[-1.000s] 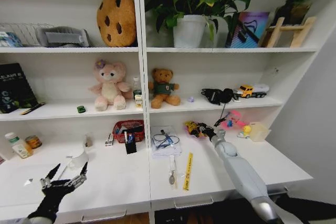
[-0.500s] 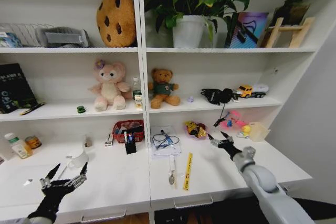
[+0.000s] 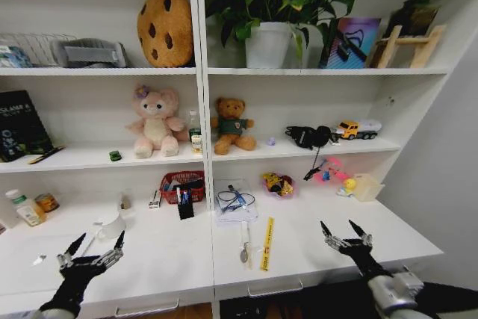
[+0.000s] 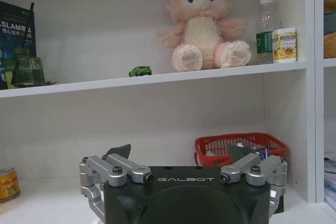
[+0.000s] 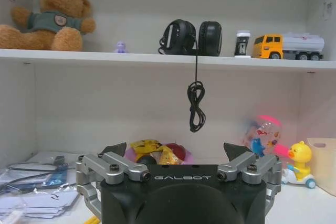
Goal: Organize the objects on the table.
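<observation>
Far left of the white worktop [image 3: 172, 259], a small bottle [image 3: 28, 211] and a tin [image 3: 48, 202] stand against the back, and the left tool [image 3: 95, 247] hovers low over the front edge, fingers spread apart and holding nothing. Just beyond it sits a white cup [image 3: 113, 226]. On the shelf above, a tiny green toy car [image 3: 115, 155] is parked beside the pink plush [image 3: 155, 122]; the left wrist view catches that same car [image 4: 140, 71] on the shelf edge with the tool [image 4: 181, 156] gaping below it. Moving along, a red basket [image 3: 184, 184] sits at the back of the worktop with a dark pen holder [image 3: 185, 204] just in front of it. Past the shelf divider lies a white pad of papers [image 3: 236, 211] with a coiled cable on top, a spoon [image 3: 244, 245] just ahead of it, and a yellow ruler [image 3: 267, 243] lying lengthwise beside the spoon, pointing toward the front edge. Farther back, a pink dish of sweets [image 3: 278, 184] rests near the wall. Then a bright toy [image 3: 329, 169] and a yellow duck [image 3: 349, 185] crowd the far corner. At the right, the right tool [image 3: 343, 230] hangs over the front of the worktop, fingers wide apart, empty, well clear of the ruler; its wrist view shows the open tool [image 5: 178, 151] facing the dish.
</observation>
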### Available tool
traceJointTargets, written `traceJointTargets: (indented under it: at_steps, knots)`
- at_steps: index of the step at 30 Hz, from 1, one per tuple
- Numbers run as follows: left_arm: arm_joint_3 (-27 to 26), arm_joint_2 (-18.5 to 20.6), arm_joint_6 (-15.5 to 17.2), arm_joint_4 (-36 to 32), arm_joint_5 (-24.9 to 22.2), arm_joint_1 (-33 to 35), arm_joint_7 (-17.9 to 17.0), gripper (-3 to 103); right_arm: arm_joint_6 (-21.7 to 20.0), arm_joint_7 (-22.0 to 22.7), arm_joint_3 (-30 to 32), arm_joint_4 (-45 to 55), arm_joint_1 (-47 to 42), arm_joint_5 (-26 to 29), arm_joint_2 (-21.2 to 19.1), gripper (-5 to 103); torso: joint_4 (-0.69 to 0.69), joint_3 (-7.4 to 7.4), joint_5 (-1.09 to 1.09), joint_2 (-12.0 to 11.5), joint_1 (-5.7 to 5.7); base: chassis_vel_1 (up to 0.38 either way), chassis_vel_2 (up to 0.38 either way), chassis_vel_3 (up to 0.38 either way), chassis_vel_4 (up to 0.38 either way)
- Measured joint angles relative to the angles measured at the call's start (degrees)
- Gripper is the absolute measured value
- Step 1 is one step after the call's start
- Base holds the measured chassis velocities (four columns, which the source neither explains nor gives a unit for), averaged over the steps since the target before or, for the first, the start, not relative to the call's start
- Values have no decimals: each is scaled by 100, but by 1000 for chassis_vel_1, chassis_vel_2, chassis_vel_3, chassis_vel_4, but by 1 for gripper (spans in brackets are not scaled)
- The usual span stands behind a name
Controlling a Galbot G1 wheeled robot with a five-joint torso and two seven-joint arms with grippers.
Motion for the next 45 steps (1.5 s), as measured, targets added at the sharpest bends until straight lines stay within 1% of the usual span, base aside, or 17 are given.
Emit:
traceJointTargets:
  at_steps: [3, 7, 8, 9, 11, 13, 14, 16, 20, 45]
  knots:
    - [0, 0, 0, 0, 0, 0, 0, 100, 45, -22, -25, 65, -56, -11, 10, 100, -1, 0, 0, 0, 0, 0, 0, 0, 0]
    - [0, 0, 0, 0, 0, 0, 0, 100, 107, -28, -374, 319, -53, -199, 3, 100, 1, 0, 0, -1, 0, 0, 0, 0, 0]
    - [0, 0, 0, 0, 0, 0, 0, 100, 108, 58, -552, 465, -42, -316, 48, 100, 0, 1, 1, -1, 1, 0, 0, 0, 0]
    - [0, 0, 0, 0, 0, 0, 0, 100, 37, 198, -731, 613, -16, -399, 91, 100, -1, 1, -1, 0, 1, 0, 0, 0, 0]
    - [0, 0, 0, 0, 0, 0, 0, 100, -31, 264, -815, 665, 29, -424, 105, 100, -1, 0, 0, -1, 1, 0, 0, 0, 0]
    - [0, 0, 0, 0, 0, 0, 0, 100, -240, 313, -901, 753, 83, -453, 115, 100, 1, 1, 1, -1, 1, 0, 0, 0, 0]
    - [0, 0, 0, 0, 0, 0, 0, 100, -240, 313, -901, 753, 83, -453, 115, 100, 1, 1, 1, -1, 1, 0, 0, 0, 0]
    - [0, 0, 0, 0, 0, 0, 0, 100, -466, 317, -908, 838, 34, -441, 148, 100, -1, 1, 0, -1, 1, 0, 0, 0, 0]
    - [0, 0, 0, 0, 0, 0, 0, 100, -565, 316, -972, 849, 3, -432, 208, 100, -1, 1, 1, -1, 1, 0, 0, 0, 0]
    - [0, 0, 0, 0, 0, 0, 0, 100, -577, 311, -989, 810, 12, -416, 213, 100, -1, 1, 1, -1, 1, 1, 2, -2, -2]
